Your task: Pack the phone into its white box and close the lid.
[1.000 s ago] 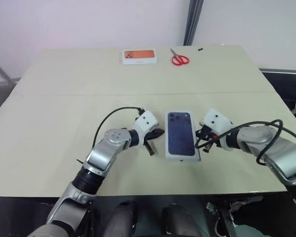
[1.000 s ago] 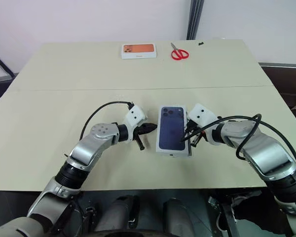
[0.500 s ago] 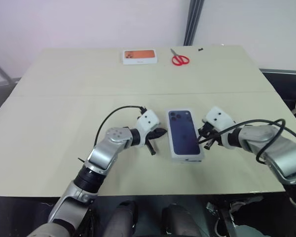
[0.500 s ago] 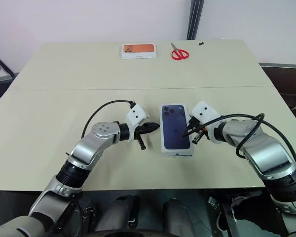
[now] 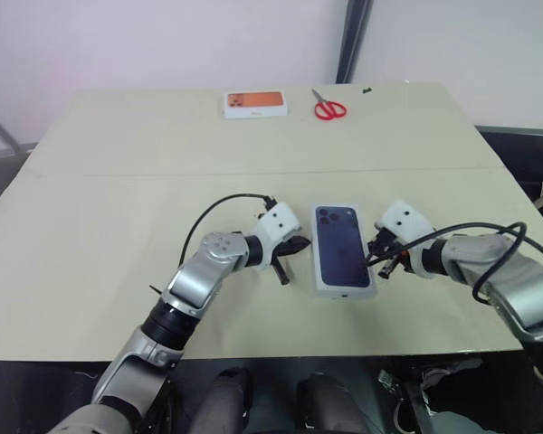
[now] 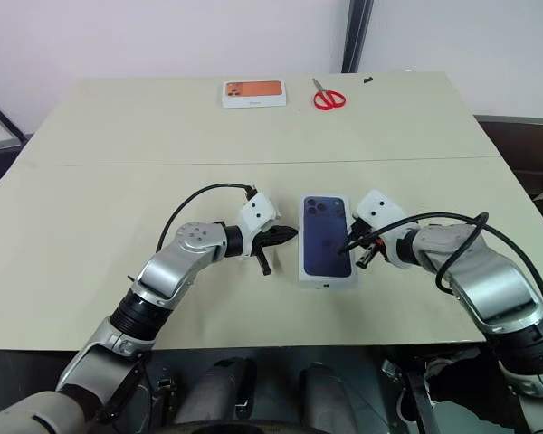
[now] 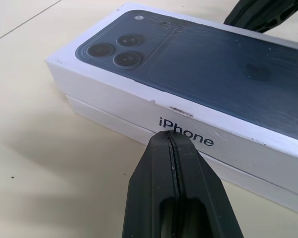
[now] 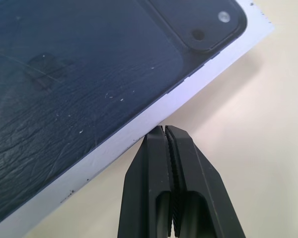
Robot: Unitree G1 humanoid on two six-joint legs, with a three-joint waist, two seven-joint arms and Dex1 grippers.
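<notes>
**Lid on the box, closed grippers flanking it**

Found the lid (image 5: 343, 247), dark blue phone picture upward, sitting over its white box (image 7: 139, 130) near the front of the table (image 5: 109, 181), midway between both arms. Showed, in the left wrist view, a thin seam along the side with a strip of the tray exposed beneath, so probably not seated fully. Phone itself hidden, presumably inside. Left gripper (image 5: 292, 247) pinched shut on nothing, tip just beside the lid's left side wall. Right gripper (image 6: 351, 245) likewise shut and empty, tip at the lid's right edge; contact impossible to confirm.

Judged the step in hand as final seating of the lid. Best done by pressing down evenly from both long sides at once, keeping the closed tips on the lid's top edges rather than its side walls, to avoid sliding the box or tilting one side. Worth pressing slowly to let trapped air out.

Orange-pictured box (image 5: 255, 103) and red scissors (image 5: 329, 109) lay at the far edge, well apart.
</notes>
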